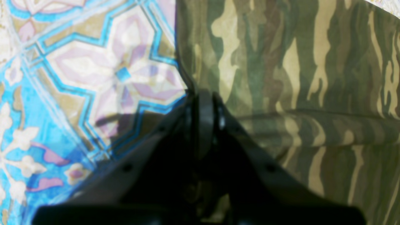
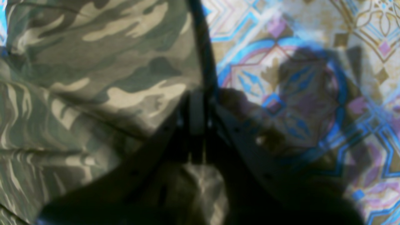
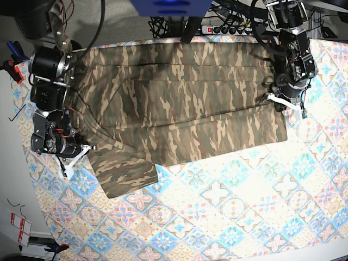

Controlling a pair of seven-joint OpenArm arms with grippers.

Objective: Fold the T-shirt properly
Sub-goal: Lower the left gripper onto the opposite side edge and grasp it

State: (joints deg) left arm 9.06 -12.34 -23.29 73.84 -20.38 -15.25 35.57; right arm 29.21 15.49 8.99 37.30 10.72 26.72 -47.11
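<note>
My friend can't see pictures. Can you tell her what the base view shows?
A camouflage T-shirt lies spread on a pastel patterned tablecloth. The left gripper and right gripper are each shut on an edge at opposite ends.

The T-shirt point(image 3: 179, 103) is soft matt woven cloth, printed in camouflage, lying in shallow creases with stitched hems showing as low ridges. The tablecloth point(image 3: 234, 206) over the desk is also cloth, smooth and matt, printed with pastel tile patterns, faintly wrinkled. In the wrist views the fingers point(image 1: 204, 112) look like dark matt plastic with small screw holes along their sides. The arm housings in the base view are black, partly glossy, like metal or hard plastic, with white plastic pieces near the wrists.
</note>
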